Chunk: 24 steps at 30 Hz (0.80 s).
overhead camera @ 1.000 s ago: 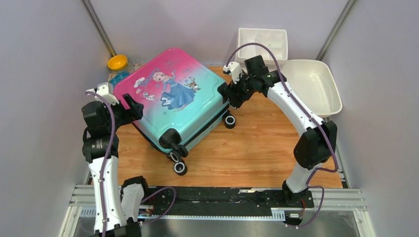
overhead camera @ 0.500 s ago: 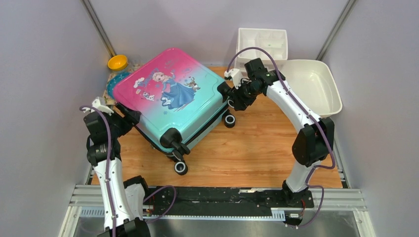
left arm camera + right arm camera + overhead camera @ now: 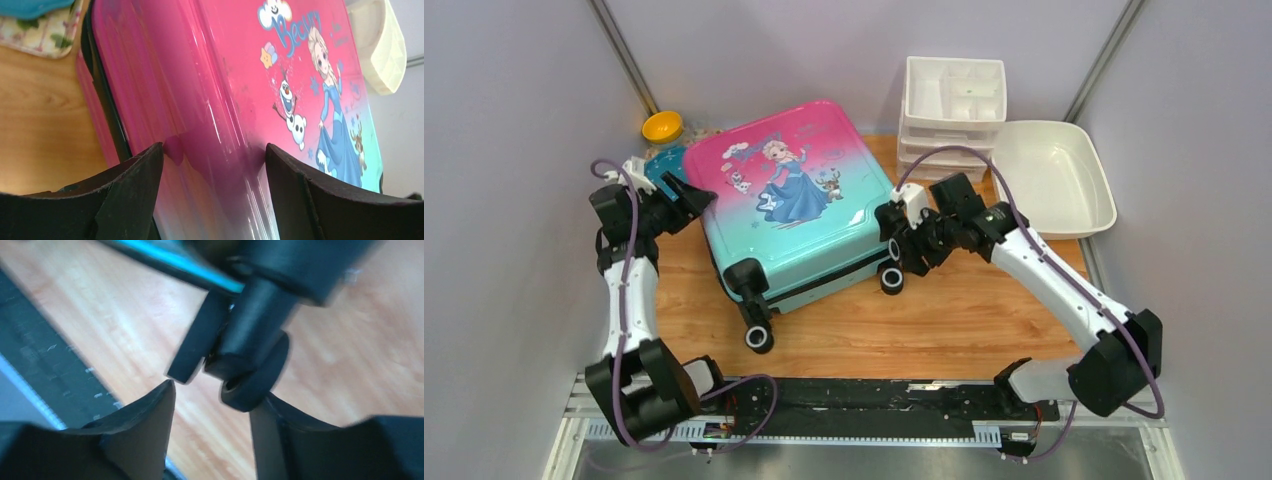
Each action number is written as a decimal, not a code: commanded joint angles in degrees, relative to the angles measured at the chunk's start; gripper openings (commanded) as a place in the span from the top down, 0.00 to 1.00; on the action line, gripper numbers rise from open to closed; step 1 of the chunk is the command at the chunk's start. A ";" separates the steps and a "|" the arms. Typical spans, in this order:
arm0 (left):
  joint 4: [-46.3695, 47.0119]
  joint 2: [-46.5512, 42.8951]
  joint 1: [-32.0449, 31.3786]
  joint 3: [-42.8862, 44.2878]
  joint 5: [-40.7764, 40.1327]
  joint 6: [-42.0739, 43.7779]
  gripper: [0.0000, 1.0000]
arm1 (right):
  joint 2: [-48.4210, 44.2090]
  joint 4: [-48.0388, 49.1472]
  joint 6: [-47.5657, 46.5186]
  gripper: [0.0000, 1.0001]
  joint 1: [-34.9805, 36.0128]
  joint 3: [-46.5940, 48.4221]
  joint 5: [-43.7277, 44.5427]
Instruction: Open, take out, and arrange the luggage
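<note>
From above, your left end effector sits at the far left corner of the suitcase, its fingers spread around the pink edge. Your right end effector is at the near right corner, just above the caster wheel there. The suitcase lies flat and closed on the bench, printed shell up. Its long axis runs from far to near, leaning a little left, with the pink end toward the back wall and the teal, wheeled end toward you.

In the left wrist view, the two black fingers stand wide apart with the rounded pink shell edge between their tips. You cannot tell whether either pad touches it.

In the right wrist view, the fingers are about half spread. The blurred caster wheel and its black stem sit at the tips, against the right-hand finger and reaching the tip of the other. You cannot tell whether the wheel is clamped.
</note>
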 commanded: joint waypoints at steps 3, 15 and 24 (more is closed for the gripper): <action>-0.48 14.70 -1.49 12.46 12.55 10.48 0.19 | -7.55 -2.86 5.86 0.04 12.54 0.15 -19.80; -16.67 12.78 -1.40 22.94 10.97 22.27 0.14 | -4.65 -12.63 -4.58 0.06 -4.23 14.58 -23.07; -21.77 12.86 -4.90 20.92 10.54 24.47 0.13 | 0.18 -3.50 -8.98 0.48 -8.56 5.10 -17.09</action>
